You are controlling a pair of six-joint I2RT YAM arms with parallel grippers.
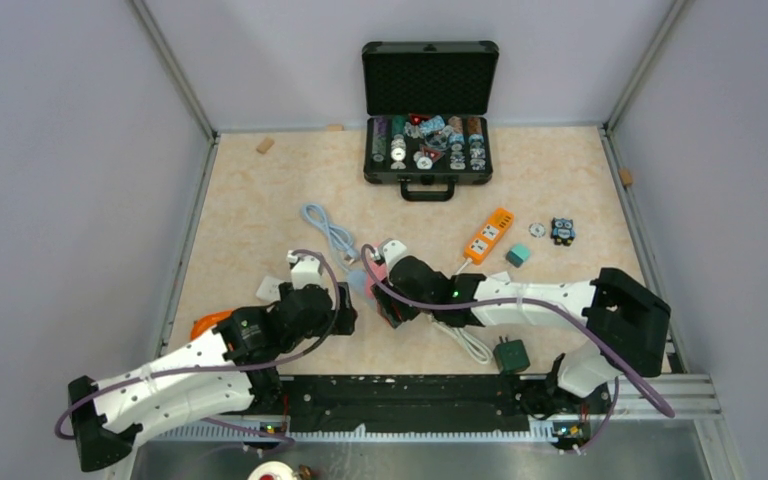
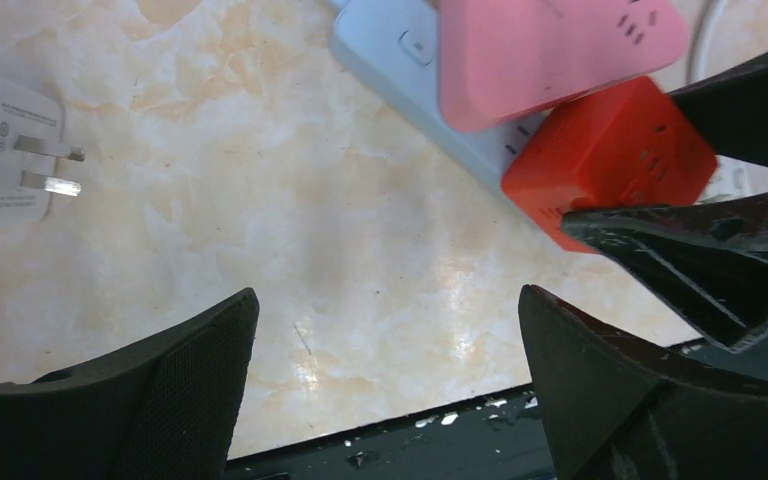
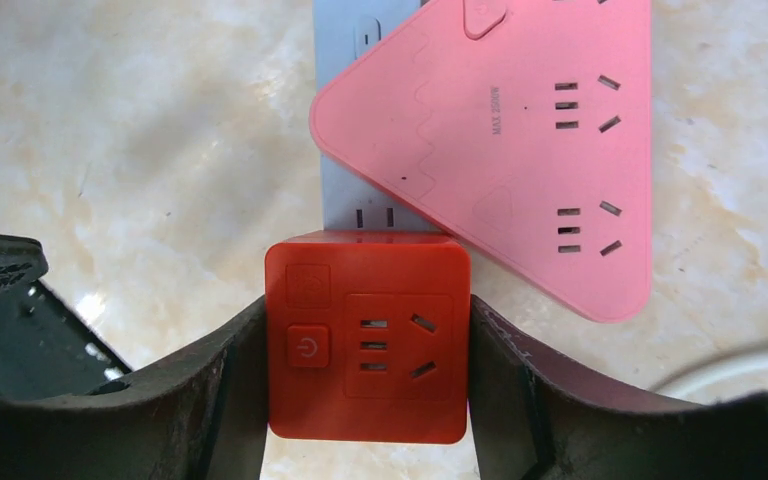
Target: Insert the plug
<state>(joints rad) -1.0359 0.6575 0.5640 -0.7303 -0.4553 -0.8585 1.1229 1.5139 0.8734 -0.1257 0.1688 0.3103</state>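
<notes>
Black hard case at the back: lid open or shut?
Open: the black hard case has its lid standing upright, with the small parts inside exposed.

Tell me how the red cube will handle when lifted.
Probably rigid: the red cube looks like hard moulded plastic. Its flat sides suit the right gripper flanking it, though the glossy finish may slip. Blocky, so unlikely to roll.
</notes>
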